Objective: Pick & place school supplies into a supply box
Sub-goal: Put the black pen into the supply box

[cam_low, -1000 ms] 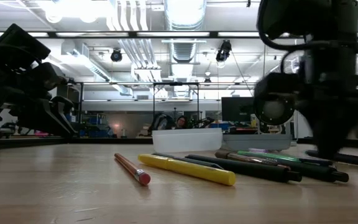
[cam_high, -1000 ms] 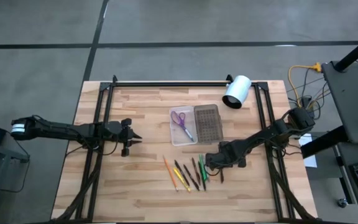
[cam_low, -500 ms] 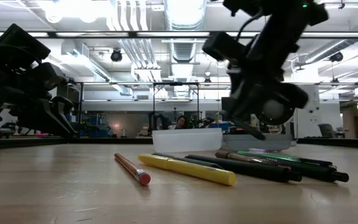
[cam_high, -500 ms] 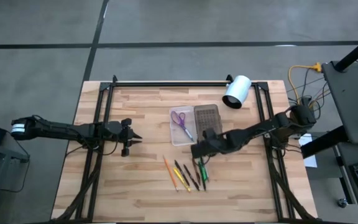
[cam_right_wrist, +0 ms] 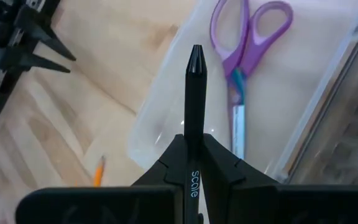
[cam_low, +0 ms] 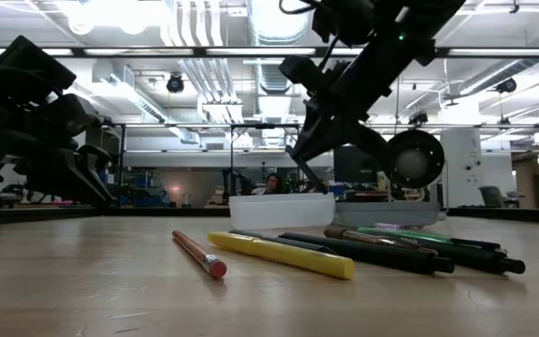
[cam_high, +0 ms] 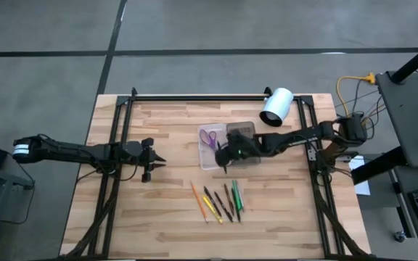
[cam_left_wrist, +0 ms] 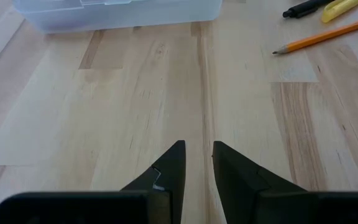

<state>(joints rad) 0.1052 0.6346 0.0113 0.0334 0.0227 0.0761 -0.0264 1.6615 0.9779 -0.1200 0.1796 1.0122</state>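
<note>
The supply box lies open at mid-table: a clear tray [cam_high: 207,161] holding purple-handled scissors [cam_right_wrist: 244,56], with its grey ribbed lid [cam_high: 239,129] beside it. My right gripper [cam_high: 227,154] hovers over the tray's near end, shut on a dark pen [cam_right_wrist: 195,93]. Several pencils and pens [cam_high: 220,201], orange, yellow, green and dark, lie side by side on the wood nearer the front. My left gripper [cam_left_wrist: 197,167] rests low at the table's left, fingers slightly apart, open, nothing between them. My right gripper pinches the dark pen's barrel [cam_right_wrist: 191,163] between its two fingers. The pen lies across the fingers, and its pointed end [cam_right_wrist: 196,55] sticks out well past them. The fingers slant down from the table's right. The pen is lifted clear, tilted above the tray [cam_low: 282,208].
A white cylinder [cam_high: 276,106] lies at the far right of the table. Black frame rails [cam_high: 115,156] run along the left, right and far edges. Bare wood lies between my left gripper and the tray.
My right gripper has risen from the right end of the row of pens and swung toward the table's far edge and left, rolling its wrist. It now hangs over the tray with the dark pen, which is lifted clear of the table.
</note>
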